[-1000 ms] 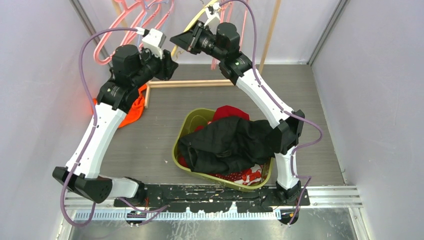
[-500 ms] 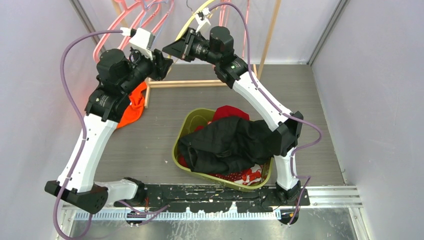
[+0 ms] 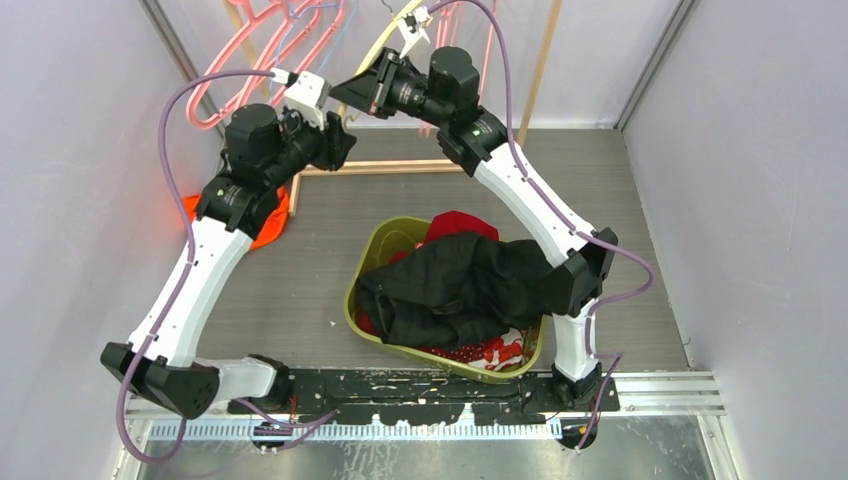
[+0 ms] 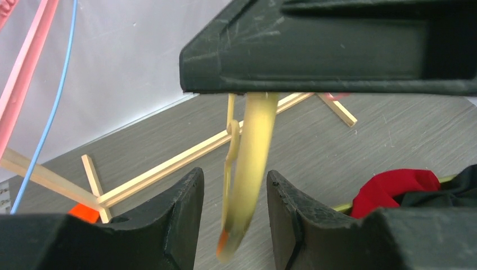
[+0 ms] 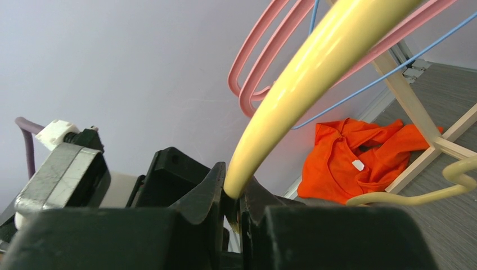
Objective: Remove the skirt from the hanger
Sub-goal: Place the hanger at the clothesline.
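The yellow hanger (image 3: pixel 378 42) is bare and curves up toward the rack. My right gripper (image 3: pixel 350 90) is shut on its lower arm, as the right wrist view shows (image 5: pixel 233 191), with the hanger (image 5: pixel 315 73) rising out of the jaws. My left gripper (image 3: pixel 340 140) is open; in its wrist view (image 4: pixel 235 180) the hanger's tip (image 4: pixel 253 152) hangs between the fingers without touching them. The orange skirt (image 3: pixel 268 225) lies crumpled on the floor at the left by the rack's foot, apart from the hanger; it also shows in the right wrist view (image 5: pixel 354 157).
Pink hangers (image 3: pixel 260 40) and a blue wire hanger hang on the wooden rack (image 3: pixel 400 166) at the back. An olive basket (image 3: pixel 372 245) in the middle holds a black garment (image 3: pixel 460 285) and red clothes. Grey walls close in on both sides.
The left arm swung out to the left and came back, its open gripper now around the hanger's tip. The right gripper kept its hold on the hanger and shifted slightly.
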